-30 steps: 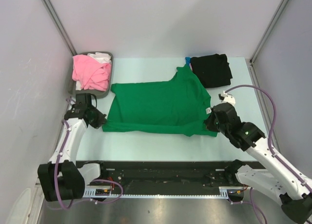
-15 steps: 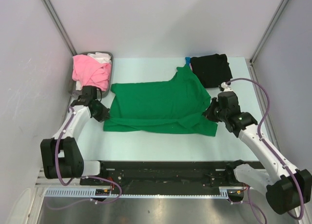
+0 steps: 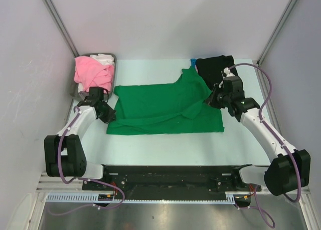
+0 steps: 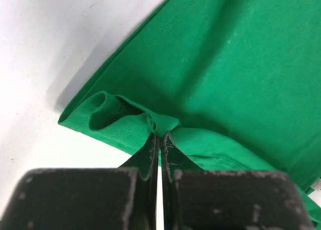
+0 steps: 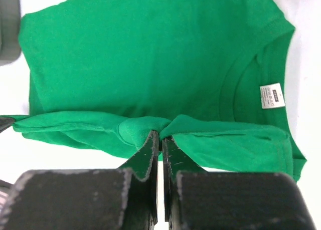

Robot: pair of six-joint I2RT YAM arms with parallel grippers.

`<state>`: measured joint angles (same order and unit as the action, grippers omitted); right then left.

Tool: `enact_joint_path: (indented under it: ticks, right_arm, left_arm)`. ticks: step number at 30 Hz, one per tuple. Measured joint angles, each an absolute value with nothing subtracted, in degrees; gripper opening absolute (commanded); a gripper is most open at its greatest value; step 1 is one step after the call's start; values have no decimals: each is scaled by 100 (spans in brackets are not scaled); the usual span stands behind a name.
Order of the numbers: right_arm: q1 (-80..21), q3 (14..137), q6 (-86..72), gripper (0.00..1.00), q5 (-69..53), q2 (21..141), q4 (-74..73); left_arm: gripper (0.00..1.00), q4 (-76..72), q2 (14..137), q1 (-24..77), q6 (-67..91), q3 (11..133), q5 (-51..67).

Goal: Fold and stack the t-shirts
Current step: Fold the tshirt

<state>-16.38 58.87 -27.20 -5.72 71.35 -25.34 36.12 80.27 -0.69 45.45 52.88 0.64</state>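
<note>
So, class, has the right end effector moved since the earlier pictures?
Yes. The right end effector, shut on the bright green cotton t-shirt, has moved away from the robot, closer to the folded black t-shirt.

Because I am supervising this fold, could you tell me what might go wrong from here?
1. The left gripper and right gripper each pinch only a small bunch at the edge of the green t-shirt; either could slip free.
2. The right gripper works close to the folded black t-shirt and might drag it.
</note>
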Motion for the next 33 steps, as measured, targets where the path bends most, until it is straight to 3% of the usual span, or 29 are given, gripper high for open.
enact_joint_path:
  ticks: [26, 27, 28, 30, 31, 32, 33]
  right_arm:
    - [-1850, 7210, -2633, 0, -854, 9356, -2231]
    - [-1833, 7345, -2652, 13, -856, 9574, -2220]
    - [-1820, 7472, -2661, 34, -854, 9743, -2200]
    - [-1785, 7806, -2733, 46, -843, 10169, -2163]
    - [-1772, 7948, -2751, 78, -823, 10322, -2145]
    - [-1754, 8121, -2764, 93, -794, 10497, -2121]
    - [-1739, 8298, -2783, 100, -733, 10687, -2073]
  left_arm:
    - [0, 3465, 8034, -99, 4652, 4947, 64]
    - [1, 3481, 8068, -108, 4668, 4971, 62]
    - [2, 3487, 8112, -115, 4685, 5004, 62]
    - [7, 3514, 8291, -128, 4735, 5146, 38]
    - [21, 3524, 8377, -139, 4757, 5221, 23]
    - [26, 3524, 8490, -169, 4794, 5310, 21]
    - [36, 3505, 8600, -213, 4831, 5389, 27]
